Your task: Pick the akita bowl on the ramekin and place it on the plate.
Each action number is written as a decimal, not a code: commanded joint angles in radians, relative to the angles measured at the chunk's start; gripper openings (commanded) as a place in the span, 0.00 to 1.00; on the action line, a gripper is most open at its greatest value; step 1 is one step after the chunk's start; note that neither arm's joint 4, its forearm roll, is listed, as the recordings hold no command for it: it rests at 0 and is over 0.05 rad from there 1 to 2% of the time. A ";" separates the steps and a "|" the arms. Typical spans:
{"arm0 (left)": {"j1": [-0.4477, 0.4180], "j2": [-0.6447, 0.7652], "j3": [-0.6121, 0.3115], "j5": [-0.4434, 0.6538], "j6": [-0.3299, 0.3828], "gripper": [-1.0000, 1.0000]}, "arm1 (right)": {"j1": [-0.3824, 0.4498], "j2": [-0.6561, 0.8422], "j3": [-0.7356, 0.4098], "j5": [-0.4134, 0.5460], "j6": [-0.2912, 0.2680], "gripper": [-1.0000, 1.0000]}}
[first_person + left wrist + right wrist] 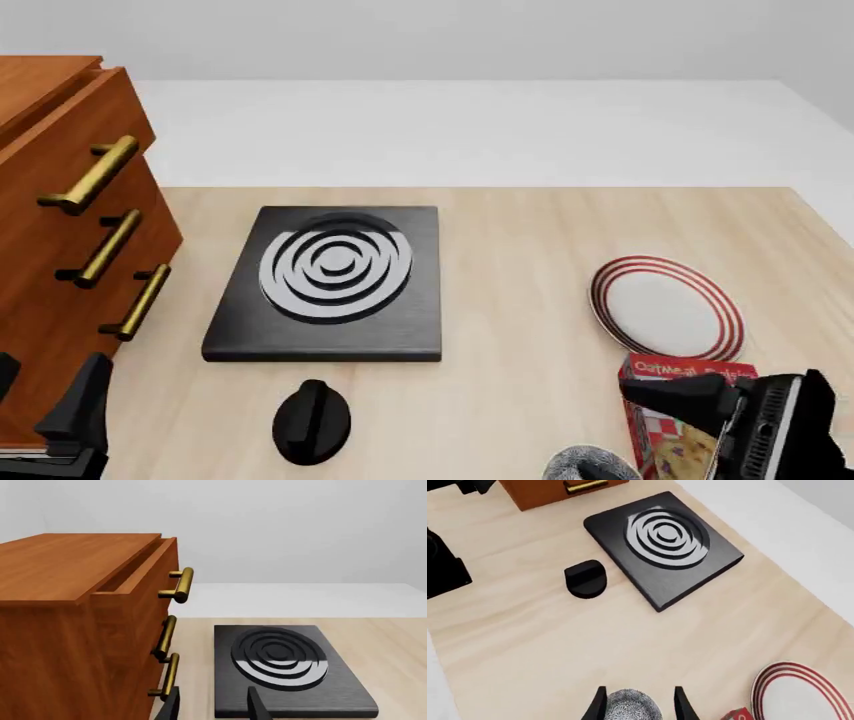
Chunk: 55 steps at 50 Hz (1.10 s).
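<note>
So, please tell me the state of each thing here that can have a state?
Top drawer: slightly open.
Akita bowl: upright, between the open fingers of the right gripper, not yet on the plate.
Plate: flat, nothing on it.
Left gripper: open, holding nothing.
Knob: lying on the table.

One bowl (pixel 630 706) between the right pincer's (pixel 639 705) fingers. One plate (pixel 667 307), one red box (pixel 678 412) beside that pincer. One black knob (pixel 312 421), one stove slab (pixel 330 283), well ahead. One cabinet (pixel 60 230) by the left pincer (pixel 212 706); three brass handles (pixel 91 175).
</note>
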 commanded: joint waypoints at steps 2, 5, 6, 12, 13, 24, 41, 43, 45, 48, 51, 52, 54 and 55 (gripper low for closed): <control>0.000 0.000 0.000 0.000 0.000 1.00 | 0.118 0.153 -0.005 0.029 -0.028 1.00; 0.000 0.000 0.000 0.000 0.000 1.00 | 0.085 0.159 0.014 0.041 -0.056 1.00; 0.000 0.000 0.000 0.000 0.000 1.00 | 0.079 0.178 0.021 0.039 -0.048 1.00; 0.000 0.000 0.000 0.000 0.000 1.00 | 0.089 0.208 0.036 0.054 -0.074 1.00; 0.000 0.000 0.000 0.000 0.000 1.00 | 0.059 0.200 0.045 0.072 -0.081 1.00; 0.000 0.000 0.000 0.000 0.000 1.00 | 0.068 0.214 0.067 0.079 -0.100 1.00; 0.000 0.000 0.000 0.000 0.000 1.00 | 0.103 0.243 0.071 0.068 -0.059 1.00; 0.000 0.000 0.000 0.000 0.000 1.00 | 0.129 0.271 0.074 0.040 -0.036 1.00; 0.000 0.000 0.000 0.000 0.000 1.00 | 0.148 0.294 0.078 0.013 -0.013 1.00; 0.000 0.000 0.000 0.000 0.000 1.00 | 0.167 0.322 0.089 -0.024 0.013 1.00; 0.000 0.000 0.000 0.000 0.000 1.00 | 0.173 0.306 0.083 -0.031 0.022 1.00; 0.000 0.000 0.000 0.000 0.000 1.00 | 0.147 0.280 0.084 -0.015 0.020 1.00; 0.000 0.000 0.000 0.000 0.000 1.00 | 0.162 0.307 0.101 -0.037 0.025 1.00; 0.000 0.000 0.000 0.000 0.000 1.00 | 0.172 0.321 0.111 -0.052 0.040 1.00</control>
